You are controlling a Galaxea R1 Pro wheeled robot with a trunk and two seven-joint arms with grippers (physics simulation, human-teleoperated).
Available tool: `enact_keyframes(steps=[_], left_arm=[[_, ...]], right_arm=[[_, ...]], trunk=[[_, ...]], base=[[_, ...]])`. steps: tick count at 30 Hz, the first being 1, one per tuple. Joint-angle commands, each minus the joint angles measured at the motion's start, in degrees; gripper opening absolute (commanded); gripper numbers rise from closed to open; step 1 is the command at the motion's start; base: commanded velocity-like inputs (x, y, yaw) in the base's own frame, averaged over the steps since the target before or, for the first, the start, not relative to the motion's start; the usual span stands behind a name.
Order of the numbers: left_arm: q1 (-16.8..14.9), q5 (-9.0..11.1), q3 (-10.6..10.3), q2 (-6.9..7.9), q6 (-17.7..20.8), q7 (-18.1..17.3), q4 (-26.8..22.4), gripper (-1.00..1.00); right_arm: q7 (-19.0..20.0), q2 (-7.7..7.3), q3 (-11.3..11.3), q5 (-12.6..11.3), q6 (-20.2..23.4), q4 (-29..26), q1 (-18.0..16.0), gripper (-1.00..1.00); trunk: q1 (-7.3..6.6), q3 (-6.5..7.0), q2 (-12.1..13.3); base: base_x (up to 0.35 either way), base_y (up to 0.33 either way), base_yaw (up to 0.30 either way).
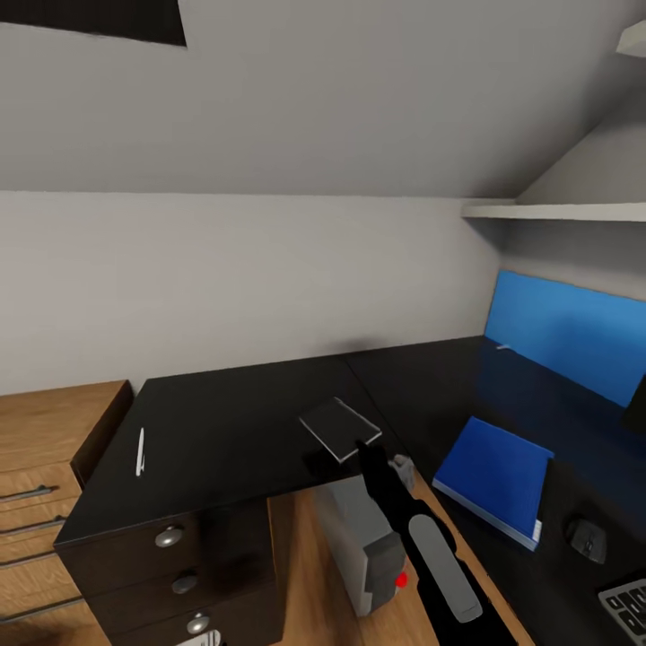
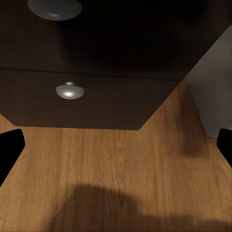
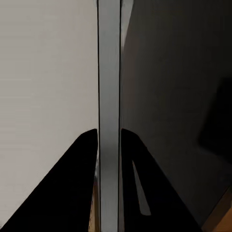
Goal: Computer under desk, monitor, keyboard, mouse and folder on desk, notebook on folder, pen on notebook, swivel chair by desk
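Note:
My right gripper (image 1: 365, 447) is shut on the near edge of the notebook (image 1: 337, 427), a dark grey slab with a pale rim, just above the black desk (image 1: 224, 422). In the right wrist view the notebook (image 3: 109, 72) stands edge-on between the fingers (image 3: 77, 164). The white pen (image 1: 139, 451) lies at the desk's left end. On the right wing lie the blue folder (image 1: 493, 475), the black mouse (image 1: 588, 539) and a corner of the keyboard (image 1: 627, 607). The grey computer (image 1: 359, 538) stands under the desk. My left gripper (image 2: 116, 150) is open, low over the floor before the drawers.
The black three-drawer unit (image 1: 170, 574) with round knobs (image 2: 70, 90) stands under the desk's left end. A light wood cabinet (image 1: 45, 467) adjoins it at the left. A blue back panel (image 1: 574, 332) and a white shelf (image 1: 556, 211) line the right wall under the sloped ceiling.

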Motion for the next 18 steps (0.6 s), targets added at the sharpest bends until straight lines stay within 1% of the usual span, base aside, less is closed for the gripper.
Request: enact_keyframes(steps=[1, 2, 5, 11, 16, 17, 18], left_arm=[[0.0, 0.6, -0.2, 0.05, -0.4, 0.2, 0.0, 1.0], [0.0, 0.6, -0.2, 0.04, -0.4, 0.2, 0.0, 1.0], [0.0, 0.6, -0.3, 0.0, -0.4, 0.2, 1.0, 1.0], [0.0, 0.6, -0.3, -0.05, -0.4, 0.3, 1.8, 1.0], [0.0, 0.6, -0.3, -0.08, -0.4, 0.3, 2.4, 1.0], [0.0, 0.6, -0.3, -0.7, -0.4, 0.3, 3.7, 1.0], [0.0, 0.6, -0.2, -1.45, -0.4, 0.3, 4.4, 1.0]], right_arm=[[-0.2, -0.03, 0.0, -0.5, 0.1, -0.2, 0.0, -1.0], [-0.2, -0.05, -0.1, -0.5, 0.1, -0.3, 0.0, -1.0], [-0.3, -0.12, -0.2, -0.4, 0.0, -0.5, 0.0, -1.0], [-0.3, -0.29, -0.5, -0.4, -0.6, -0.6, 0.0, -1.0], [-0.4, -0.52, -0.8, -0.4, -3.6, -0.6, 0.0, -1.0], [-0.4, -0.84, -0.9, -0.5, -5.5, -0.7, 0.1, -1.0], [-0.3, -1.03, -0.9, -0.8, -6.1, -0.7, 0.2, -1.0]], trunk=[[-0.23, 0.14, 0.4], [-0.45, 0.32, 0.8], [-0.45, 0.32, 0.8], [-0.45, 0.32, 0.8], [-0.45, 0.32, 0.8], [-0.45, 0.32, 0.8], [-0.45, 0.32, 0.8]], base=[[0.0, 0.0, 0.0], [0.0, 0.0, 0.0], [0.0, 0.0, -0.043], [0.0, 0.0, -0.223], [0.0, 0.0, -0.261], [0.0, 0.0, -0.267], [0.0, 0.0, -0.268]])
